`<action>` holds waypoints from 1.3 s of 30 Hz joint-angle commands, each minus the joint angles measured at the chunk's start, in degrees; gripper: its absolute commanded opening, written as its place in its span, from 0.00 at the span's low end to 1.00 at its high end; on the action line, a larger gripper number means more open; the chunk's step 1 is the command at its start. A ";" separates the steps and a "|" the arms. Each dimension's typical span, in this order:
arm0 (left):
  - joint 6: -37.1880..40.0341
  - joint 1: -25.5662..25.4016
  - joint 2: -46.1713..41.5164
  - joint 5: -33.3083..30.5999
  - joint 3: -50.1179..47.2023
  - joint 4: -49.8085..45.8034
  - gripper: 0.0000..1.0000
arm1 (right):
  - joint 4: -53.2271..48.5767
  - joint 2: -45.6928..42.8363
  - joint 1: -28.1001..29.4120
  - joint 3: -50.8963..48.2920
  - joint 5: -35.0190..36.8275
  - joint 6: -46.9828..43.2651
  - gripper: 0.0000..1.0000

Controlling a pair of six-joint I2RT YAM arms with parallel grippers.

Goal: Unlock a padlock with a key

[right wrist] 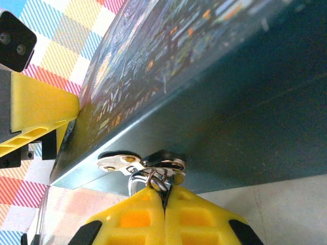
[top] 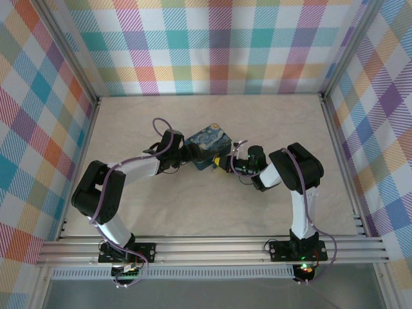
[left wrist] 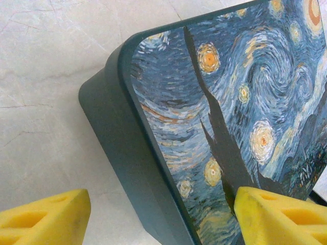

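Note:
The padlock hangs on the silvery hasp (right wrist: 120, 163) on the side wall of the dark-blue starry-night tin (right wrist: 245, 102). Its silvery shackle (right wrist: 134, 182) shows beside my right fingertips; its blue body is hidden behind them. My right gripper (right wrist: 164, 200) is shut on a thin dark sliver with a small wire ring (right wrist: 155, 179), which I take for the key (right wrist: 166, 190). From above, the right gripper (top: 226, 164) sits at the tin's (top: 209, 143) near right corner. The left gripper (left wrist: 162, 204) stands open astride a corner of the tin (left wrist: 230, 102), one finger (left wrist: 276, 214) over the lid, the other (left wrist: 46, 217) off its wall.
The tin lies mid-table on a pale marbled top (top: 193, 206), with both arms reaching in to it from either side. Plaid walls (top: 212, 45) close off the back and both sides. A metal rail (top: 212, 248) runs along the near edge.

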 commanded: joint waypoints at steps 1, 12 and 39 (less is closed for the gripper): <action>0.28 -1.47 1.64 -0.79 -1.37 -7.24 0.75 | 3.40 -2.08 0.59 -1.32 0.20 0.52 0.00; 0.41 -1.98 0.74 -2.00 -2.71 -7.95 0.75 | 5.48 -3.92 -0.97 -4.93 3.96 4.59 0.00; -1.78 -5.60 -0.77 -2.87 -4.31 -6.91 0.76 | -0.76 -13.57 -1.54 -7.47 22.63 14.74 0.00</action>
